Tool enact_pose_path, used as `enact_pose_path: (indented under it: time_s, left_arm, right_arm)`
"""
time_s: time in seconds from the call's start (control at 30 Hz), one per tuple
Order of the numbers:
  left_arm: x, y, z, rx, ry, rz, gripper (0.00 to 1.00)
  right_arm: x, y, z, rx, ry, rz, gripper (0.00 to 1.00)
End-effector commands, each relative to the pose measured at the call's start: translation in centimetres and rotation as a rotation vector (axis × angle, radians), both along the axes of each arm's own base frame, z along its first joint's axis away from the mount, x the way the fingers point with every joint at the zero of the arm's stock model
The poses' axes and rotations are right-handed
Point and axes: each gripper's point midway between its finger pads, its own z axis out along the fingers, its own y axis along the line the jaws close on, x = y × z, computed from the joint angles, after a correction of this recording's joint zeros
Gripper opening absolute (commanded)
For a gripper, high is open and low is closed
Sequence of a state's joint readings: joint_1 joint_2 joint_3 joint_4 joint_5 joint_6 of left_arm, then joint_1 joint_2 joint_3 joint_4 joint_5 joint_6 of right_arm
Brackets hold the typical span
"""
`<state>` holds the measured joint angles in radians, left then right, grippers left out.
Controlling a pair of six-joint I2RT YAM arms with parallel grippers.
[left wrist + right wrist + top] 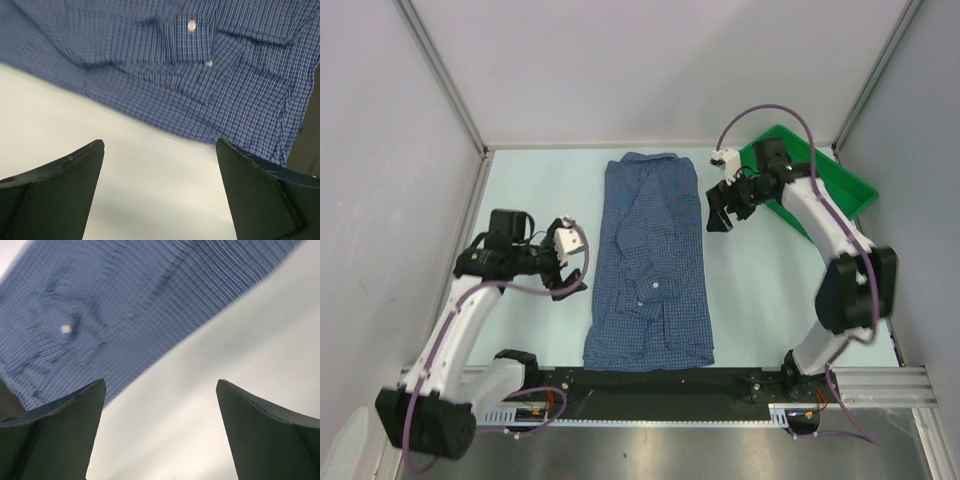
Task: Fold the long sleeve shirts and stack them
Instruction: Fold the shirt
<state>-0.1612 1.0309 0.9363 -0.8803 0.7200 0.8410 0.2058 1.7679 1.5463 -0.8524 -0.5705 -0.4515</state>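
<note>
Here, your blue checked shirt (650,270) lies folded lengthwise on the table (750,290) | left gripper (570,280) spread wide, just beside its left edge | right gripper (720,215) equally wide near its right edge

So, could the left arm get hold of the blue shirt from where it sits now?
Probably yes. The left tool is open and hangs just beside the left edge of the shirt, with only bare table between them and nothing blocking the way.

Shirt (125,305) blurred; tray (850,188) partly behind right arm (820,215)
</note>
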Motion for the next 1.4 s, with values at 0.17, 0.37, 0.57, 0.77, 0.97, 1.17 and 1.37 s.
enact_pose_path:
  time_s: [0.17, 0.37, 0.57, 0.77, 0.97, 1.17, 1.37]
  left_arm:
    - [-6.2, -2.5, -3.9, 0.064, -0.223, -0.475, 0.95]
    - [-9.8, -1.5, -11.5, 0.227, -0.191, -0.649, 0.75]
    - [-11.4, -0.7, -15.3, 0.331, -0.279, -0.807, 0.75]
    - [-11.5, -1.3, -15.6, 0.330, -0.270, -0.857, 0.76]
    - [-12.1, -1.8, -15.8, 0.355, -0.203, -0.918, 0.75]
    - [-13.6, -2.8, -15.8, 0.362, -0.224, -0.978, 0.75]
    - [-14.0, -2.7, -15.9, 0.361, -0.202, -0.944, 0.63]
  right_arm:
    - [-14.7, 4.9, 2.3, 0.075, -0.294, 0.702, 0.92]
    - [-24.3, 3.5, -7.2, -0.150, -0.261, 0.976, 0.56]
    - [-26.2, 3.0, -11.6, -0.259, -0.331, 1.142, 0.53]
    - [-27.1, 3.1, -13.5, -0.285, -0.375, 1.255, 0.53]
    - [-26.9, 4.9, -14.3, -0.297, -0.415, 1.280, 0.54]
    - [-27.4, 4.7, -14.1, -0.313, -0.441, 1.296, 0.55]
    - [-29.2, 4.7, -13.3, -0.279, -0.509, 1.328, 0.60]
